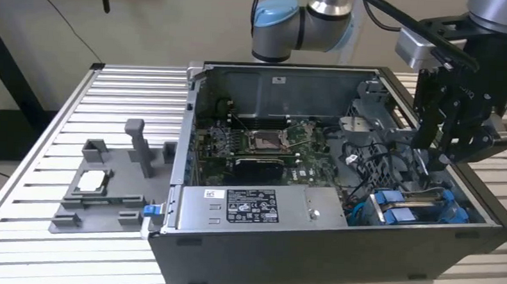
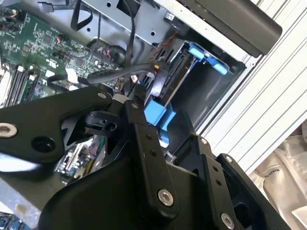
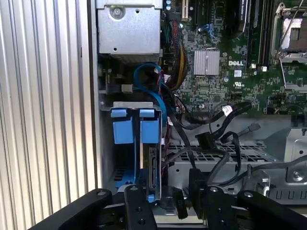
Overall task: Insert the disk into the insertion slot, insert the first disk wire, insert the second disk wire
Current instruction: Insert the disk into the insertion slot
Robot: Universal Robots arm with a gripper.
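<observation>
The open computer case (image 1: pixel 334 261) lies on the slatted table. At the exterior view's right front corner of the case is the insertion slot (image 1: pixel 378 215), a grey cage with blue fittings (image 3: pixel 121 130). The disk (image 3: pixel 152 172) stands on edge inside it, with the blue carrier tabs (image 1: pixel 450 207) at its ends. My black gripper (image 1: pixel 448 160) hangs just above and behind the slot, over a tangle of cables. In the second wrist view the gripper (image 2: pixel 128 103) is close to a blue tab (image 2: pixel 156 116). A blue cable (image 3: pixel 149 84) and loose black wires (image 3: pixel 206 140) lie beside the slot; whether any is plugged into the disk cannot be made out.
A grey labelled power-supply box (image 1: pixel 251 206) fills the case's front. The motherboard (image 1: pixel 266 142) lies behind it. A perforated metal cage (image 3: pixel 220 157) sits beside the slot. A grey fixture (image 1: pixel 105 193) stands on the table (image 1: pixel 57 127) at the exterior view's left.
</observation>
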